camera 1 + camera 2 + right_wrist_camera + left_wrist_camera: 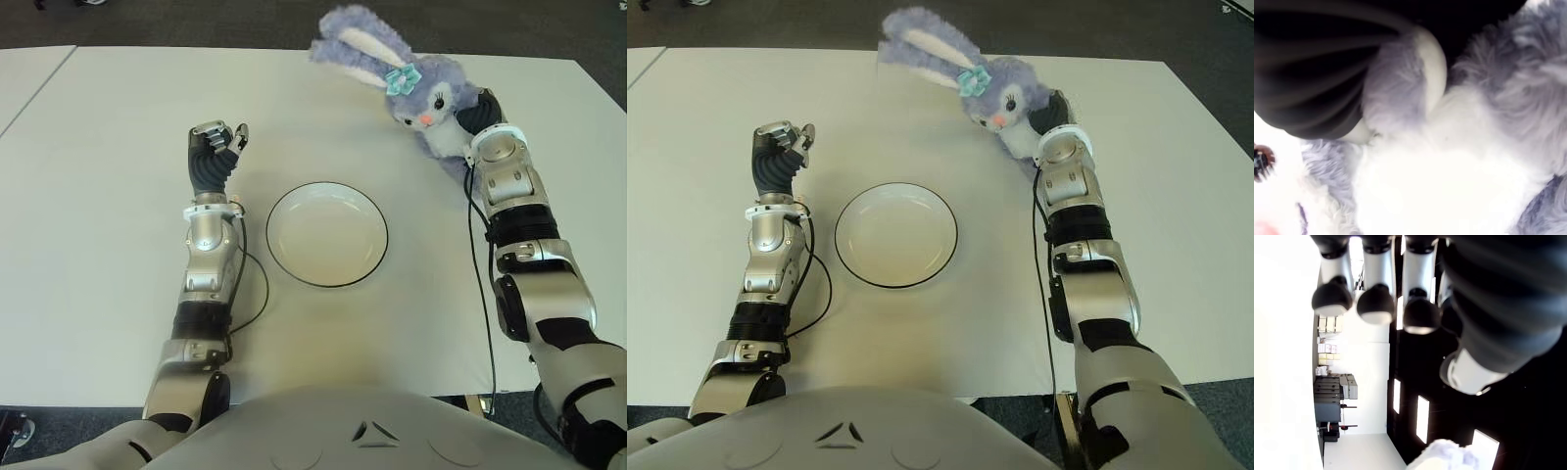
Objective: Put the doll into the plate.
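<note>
The doll (421, 93) is a fluffy purple and white rabbit with long ears and a teal bow. It shows at the far right of the white table (108, 294), beyond and to the right of the plate. My right hand (478, 116) is shut on its body from the right; in the right wrist view a dark finger (1312, 88) presses into the fur (1449, 171). The white plate (327, 235) with a dark rim lies in the middle, with nothing in it. My left hand (217, 137) is held up to the left of the plate, fingers (1375, 308) curled, holding nothing.
A second table (24, 78) adjoins at the far left. Dark floor (196, 24) runs behind the table's far edge, close to the doll's ears. Thin black cables (257, 284) hang along both forearms.
</note>
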Available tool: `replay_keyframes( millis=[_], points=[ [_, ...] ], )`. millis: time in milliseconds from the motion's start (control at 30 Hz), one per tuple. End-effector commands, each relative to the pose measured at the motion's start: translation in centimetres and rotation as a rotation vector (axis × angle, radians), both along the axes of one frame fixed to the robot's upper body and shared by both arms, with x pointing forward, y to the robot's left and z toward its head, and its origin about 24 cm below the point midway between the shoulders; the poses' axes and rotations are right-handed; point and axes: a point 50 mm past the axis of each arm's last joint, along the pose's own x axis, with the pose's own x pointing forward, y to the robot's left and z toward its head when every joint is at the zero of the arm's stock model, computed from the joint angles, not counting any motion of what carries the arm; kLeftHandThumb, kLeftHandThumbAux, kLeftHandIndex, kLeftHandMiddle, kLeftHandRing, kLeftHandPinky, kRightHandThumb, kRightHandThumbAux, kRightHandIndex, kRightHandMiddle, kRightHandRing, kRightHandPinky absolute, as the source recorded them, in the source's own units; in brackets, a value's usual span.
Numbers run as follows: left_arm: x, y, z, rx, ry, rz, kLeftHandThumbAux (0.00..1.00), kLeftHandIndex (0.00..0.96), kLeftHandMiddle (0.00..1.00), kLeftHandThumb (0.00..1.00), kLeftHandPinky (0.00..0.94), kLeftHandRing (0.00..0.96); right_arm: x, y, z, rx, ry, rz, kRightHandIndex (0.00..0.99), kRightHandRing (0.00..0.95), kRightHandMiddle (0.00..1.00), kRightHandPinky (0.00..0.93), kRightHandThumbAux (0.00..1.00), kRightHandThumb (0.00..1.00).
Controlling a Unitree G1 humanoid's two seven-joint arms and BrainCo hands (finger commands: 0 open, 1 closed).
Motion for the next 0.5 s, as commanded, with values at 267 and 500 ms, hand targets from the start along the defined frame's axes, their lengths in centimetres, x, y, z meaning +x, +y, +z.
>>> replay_keyframes(
  millis=[267,500],
  points=[
    [-2.5,0.2,-5.1,-0.035,0.205,0.021,0.788,0.795,0.855,0.403,0.848,0.859,-1.2,0.5,0.1,0.228,0.01,0.106,0.395,0.874,0.529,0.878,0.679,0.854],
    [-2.5,0.1,-5.2,-0.026,0.207,0.011,0.781,0.792,0.861,0.412,0.857,0.866,-2.7,3.2,3.9,0.258,-0.042,0.163,0.394,0.874,0.528,0.875,0.68,0.853]
  ],
)
